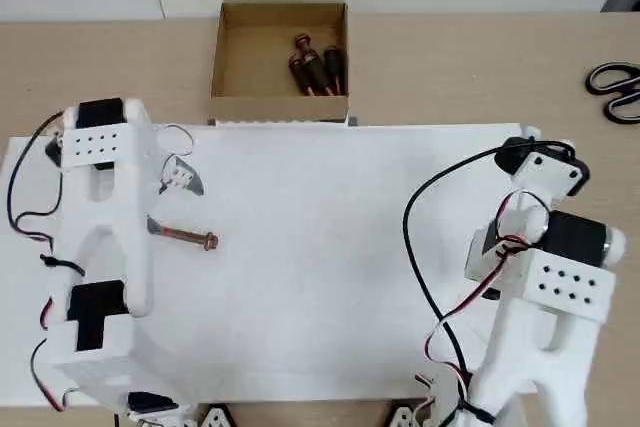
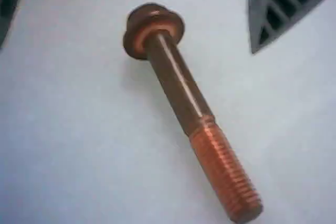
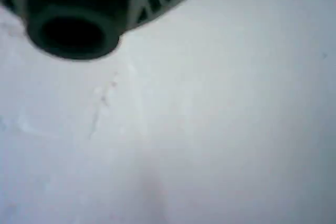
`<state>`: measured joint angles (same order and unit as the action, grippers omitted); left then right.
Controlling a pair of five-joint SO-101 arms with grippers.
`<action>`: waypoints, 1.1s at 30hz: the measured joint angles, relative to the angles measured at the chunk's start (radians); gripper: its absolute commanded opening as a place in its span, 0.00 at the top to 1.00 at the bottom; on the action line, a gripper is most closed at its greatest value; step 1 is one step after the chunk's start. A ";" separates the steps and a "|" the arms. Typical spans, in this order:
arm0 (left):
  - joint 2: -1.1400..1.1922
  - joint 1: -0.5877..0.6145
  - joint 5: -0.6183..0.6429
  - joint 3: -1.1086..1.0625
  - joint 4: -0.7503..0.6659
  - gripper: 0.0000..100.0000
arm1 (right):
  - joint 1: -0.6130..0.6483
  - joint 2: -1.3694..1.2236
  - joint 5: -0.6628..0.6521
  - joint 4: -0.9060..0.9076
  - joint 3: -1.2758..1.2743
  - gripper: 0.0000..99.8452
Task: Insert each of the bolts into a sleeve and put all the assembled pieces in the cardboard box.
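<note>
Scissors [image 1: 615,90] lie far right; three assembled pieces [image 1: 315,65] sit in the cardboard box [image 1: 229,57], far centre. The left gripper [image 2: 128,40] gapes wide above the bolt [image 2: 186,103] on the white sheet [image 1: 330,277], left; the right gripper [image 3: 105,3] clasps a black sleeve [image 3: 73,35]

No readable text, labels, numbers or signs anywhere: nothing legible on arms, box, bolt or white sheet.
</note>
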<state>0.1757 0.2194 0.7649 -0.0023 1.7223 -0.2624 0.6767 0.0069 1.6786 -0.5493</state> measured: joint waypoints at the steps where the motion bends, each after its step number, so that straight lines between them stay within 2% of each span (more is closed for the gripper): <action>1: 0.000 0.003 -0.071 0.000 0.000 0.72 | 0.000 0.000 0.000 0.000 0.000 1.00; 5: 0.000 0.003 -0.391 0.000 0.000 0.73 | 0.000 0.000 0.000 0.000 0.000 1.00; 10: 0.000 0.000 -0.836 0.000 0.000 0.79 | 0.000 0.000 0.000 0.000 0.000 1.00; 12: 0.000 -0.002 -0.977 0.015 0.002 0.80 | 0.000 0.000 0.000 0.000 0.000 1.00; 21: 0.000 -0.005 -1.243 0.138 0.002 0.80 | 0.000 0.000 0.000 0.000 0.000 1.00; 28: 0.000 -0.034 -1.485 0.144 0.002 0.80 | 0.000 0.000 0.000 0.000 0.000 1.00; 33: 0.000 -0.023 -1.728 0.143 0.002 0.80 | 0.000 0.000 0.000 0.000 0.000 1.00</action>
<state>0.1757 0.1964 -0.9628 0.1404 1.7238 -0.2624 0.6767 0.0069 1.6786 -0.5493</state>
